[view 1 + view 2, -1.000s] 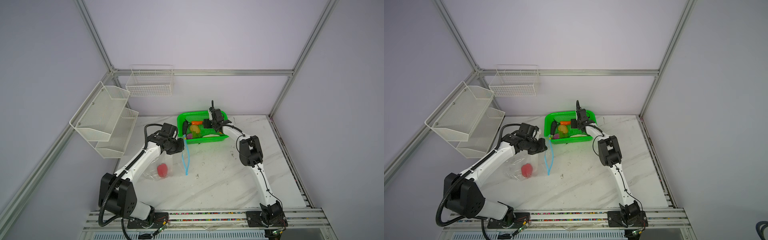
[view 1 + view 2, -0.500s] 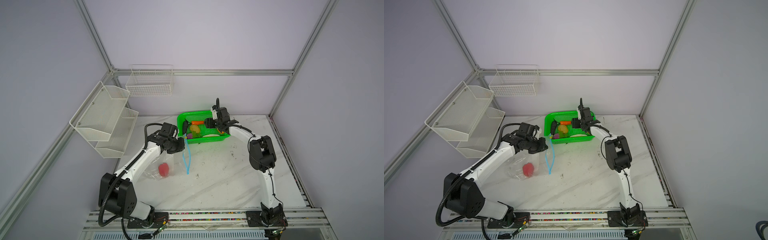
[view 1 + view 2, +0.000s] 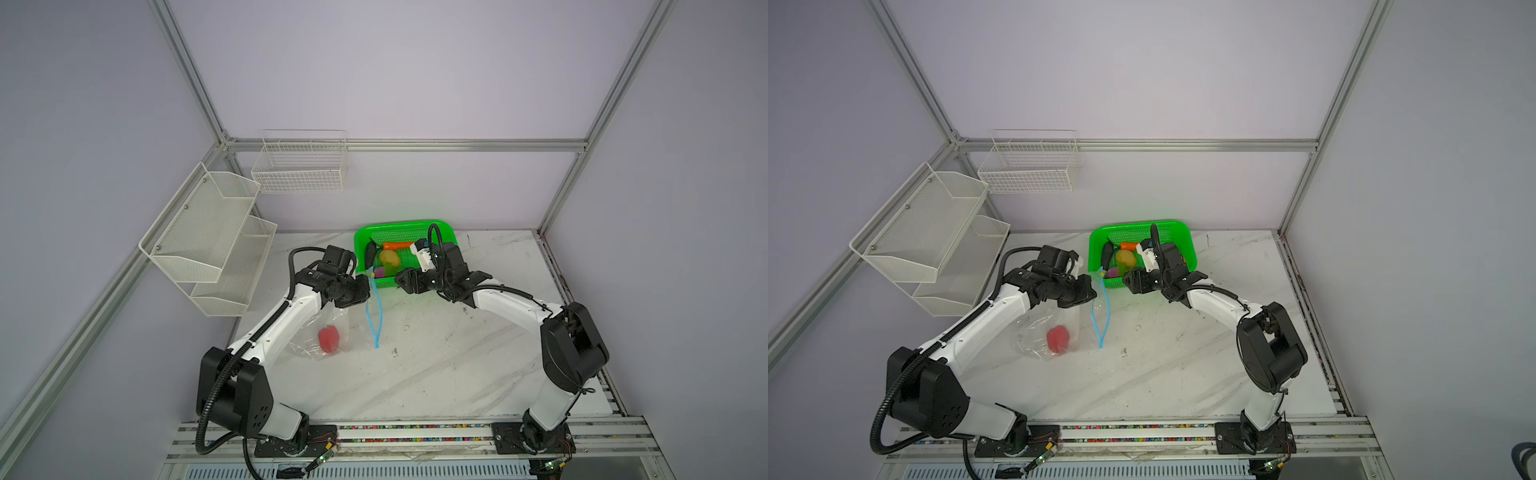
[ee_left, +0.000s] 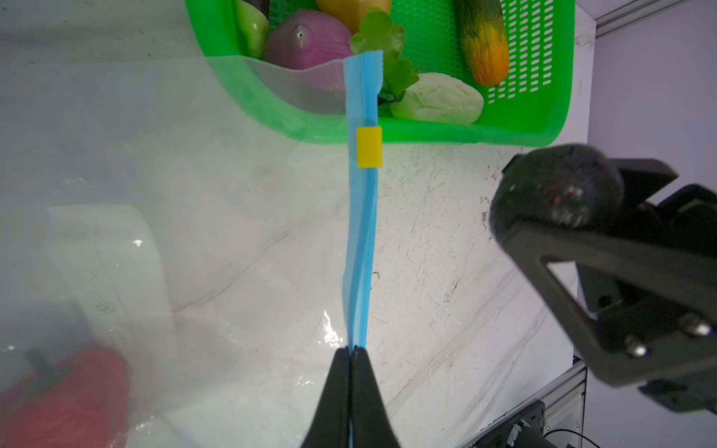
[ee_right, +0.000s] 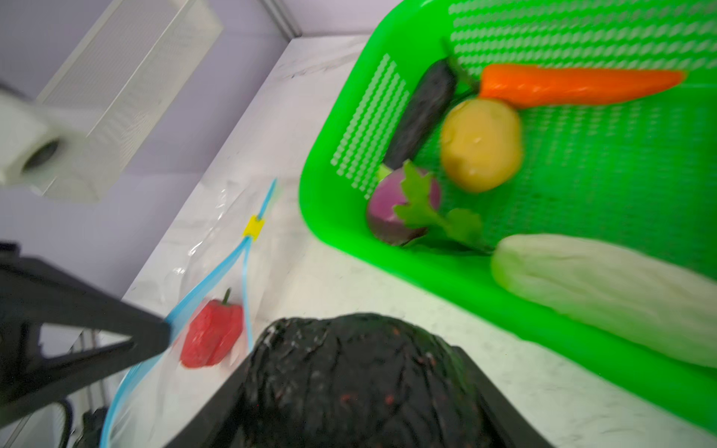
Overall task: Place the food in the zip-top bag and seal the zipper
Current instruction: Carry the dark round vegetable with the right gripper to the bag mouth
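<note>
The left end effector [image 4: 351, 352] was pinched together on the thin light blue zipper [image 4: 362, 232] of the large clear crinkly zip-top bag [image 3: 353, 328], holding that edge up off the white marble-patterned desk [image 3: 457, 353]. The small yellow slider tab [image 4: 369, 147] sat at the strip's far end, just beside the bright green perforated plastic basket [image 3: 445, 232]. Below the tab the two blue strips spread apart, so the mouth stood open. A red toy pepper [image 3: 328, 338] lay inside the bag. The right end effector [image 3: 402, 281] hung with its fingers apart and a dark rounded object held between them, near the basket's front rim and the bag's mouth. In the basket lay a yellow potato [image 5: 481, 145], an orange carrot [image 5: 574, 85], a dark eggplant [image 5: 423, 112], a purple onion [image 5: 388, 213] and a white radish [image 5: 605, 294].
</note>
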